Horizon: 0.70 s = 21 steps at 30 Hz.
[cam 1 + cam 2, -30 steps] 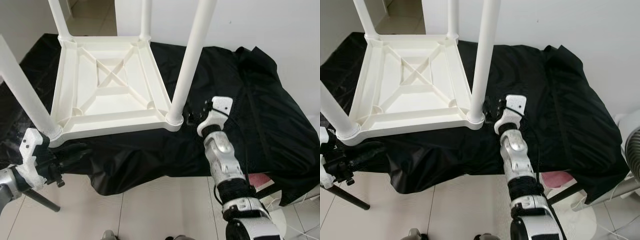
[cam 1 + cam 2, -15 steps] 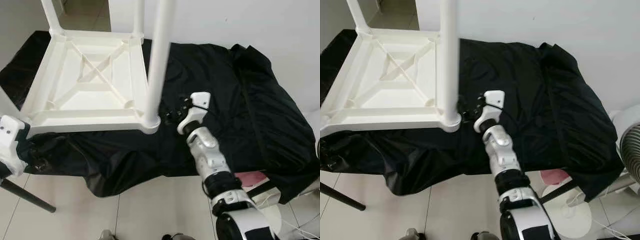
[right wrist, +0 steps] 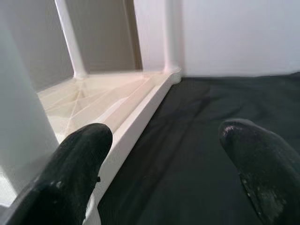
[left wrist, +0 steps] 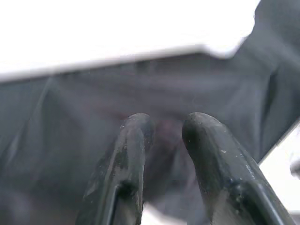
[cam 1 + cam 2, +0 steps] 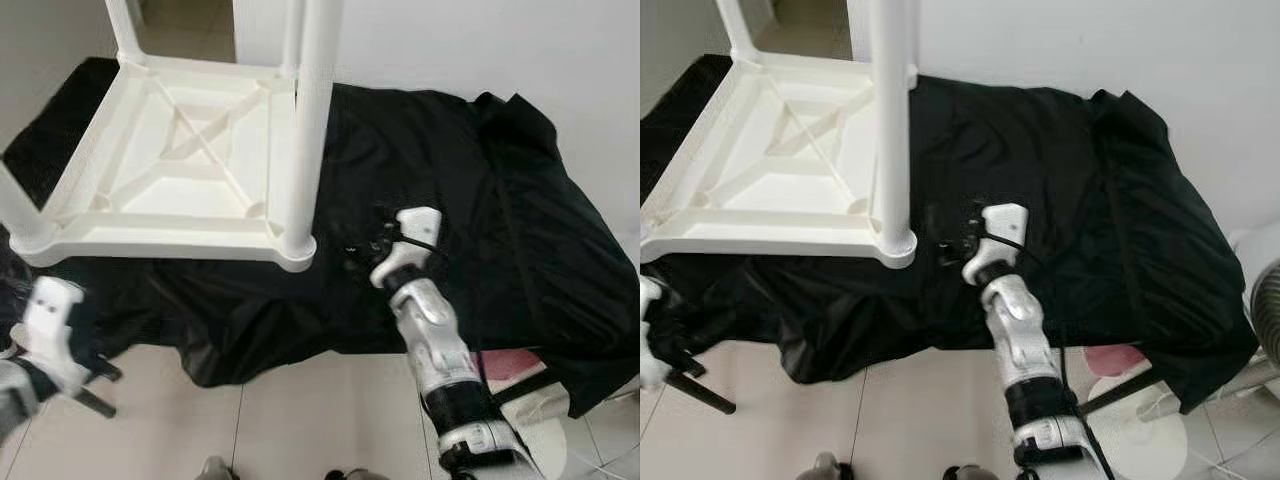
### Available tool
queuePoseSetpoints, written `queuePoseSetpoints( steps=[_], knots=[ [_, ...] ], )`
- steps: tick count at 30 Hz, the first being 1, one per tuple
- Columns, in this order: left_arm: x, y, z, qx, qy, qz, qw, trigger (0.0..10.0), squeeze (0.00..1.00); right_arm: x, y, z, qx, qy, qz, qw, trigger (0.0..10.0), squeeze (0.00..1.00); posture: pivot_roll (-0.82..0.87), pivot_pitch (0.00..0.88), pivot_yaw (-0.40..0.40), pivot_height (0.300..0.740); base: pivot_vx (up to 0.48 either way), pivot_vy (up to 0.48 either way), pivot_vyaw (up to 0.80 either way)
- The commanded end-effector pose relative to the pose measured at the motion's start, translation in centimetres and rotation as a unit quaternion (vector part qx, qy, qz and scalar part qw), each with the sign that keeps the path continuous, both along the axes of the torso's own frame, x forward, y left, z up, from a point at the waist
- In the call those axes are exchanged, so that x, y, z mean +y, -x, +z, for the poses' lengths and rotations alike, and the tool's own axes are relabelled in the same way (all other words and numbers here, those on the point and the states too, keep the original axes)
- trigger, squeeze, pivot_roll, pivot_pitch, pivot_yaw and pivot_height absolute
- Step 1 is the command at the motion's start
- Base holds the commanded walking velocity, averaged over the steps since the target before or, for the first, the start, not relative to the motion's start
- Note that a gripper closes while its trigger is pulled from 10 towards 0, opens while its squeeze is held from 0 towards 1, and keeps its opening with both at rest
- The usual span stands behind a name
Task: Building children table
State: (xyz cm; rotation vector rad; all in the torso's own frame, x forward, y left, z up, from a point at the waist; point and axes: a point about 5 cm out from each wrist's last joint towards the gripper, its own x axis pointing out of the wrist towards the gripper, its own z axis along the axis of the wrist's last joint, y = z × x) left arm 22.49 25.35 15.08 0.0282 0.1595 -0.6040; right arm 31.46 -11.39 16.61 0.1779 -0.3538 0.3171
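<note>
Left eye view: a white plastic children's table (image 5: 175, 170) lies upside down on a surface draped in a black cloth (image 5: 480, 200), its ribbed underside facing up and its legs standing upward. It takes up the left part of the cloth, reaching to the near edge, where its front right corner leg (image 5: 305, 130) rises just beside the right gripper (image 5: 365, 250). That gripper hovers low over the cloth to the right of the leg, near it but apart from it; the fingers are dark against the cloth and their gap is hard to read here. The left gripper (image 5: 85, 350) is at the near left edge of the cloth, in front of the tiled floor (image 5: 300, 420), blurred, in front of the table's front left corner.

Right eye view: the same layout, with the right gripper (image 5: 958, 245) just right of the near leg's base and the left arm low at the cloth's near left edge.

Left wrist view: the left gripper's two black fingers (image 4: 126, 159) stand slightly apart with a narrow gap, nothing between them. Ahead is hanging black cloth, and above it the white rim of the table (image 4: 117, 51), well clear of the jaws.

Right wrist view: the right gripper's fingers (image 3: 77, 164) are spread wide with cloth and part of the table's white rim showing between them. The table's rim (image 3: 140, 108) runs along the side of one finger, and a leg stands close beside that finger, outside the jaws.
</note>
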Motion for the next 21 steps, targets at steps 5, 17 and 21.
queuePoseSetpoints(
  steps=[5,17,21],
  knots=[
    [-4.7,0.9,0.5,-0.022,0.091,-0.027,0.995,10.0,0.0,-1.0,2.7,1.4,-0.036,0.004,-0.004,0.999,10.0,0.0,0.1,0.114,-0.087,0.74,0.0,0.0,0.0],
    [-10.2,1.1,1.4,-0.066,0.098,-0.071,0.991,10.0,0.0,0.8,3.8,3.2,-0.046,0.02,0.073,0.996,10.0,0.03,0.09,0.105,-0.089,0.74,0.0,0.0,0.0],
    [-11.0,0.9,1.9,-0.084,0.095,-0.06,0.99,10.0,0.0,1.5,3.8,3.7,-0.044,0.029,0.098,0.994,10.0,1.0,0.08,0.102,-0.093,0.74,0.0,0.0,0.0]
  ],
)
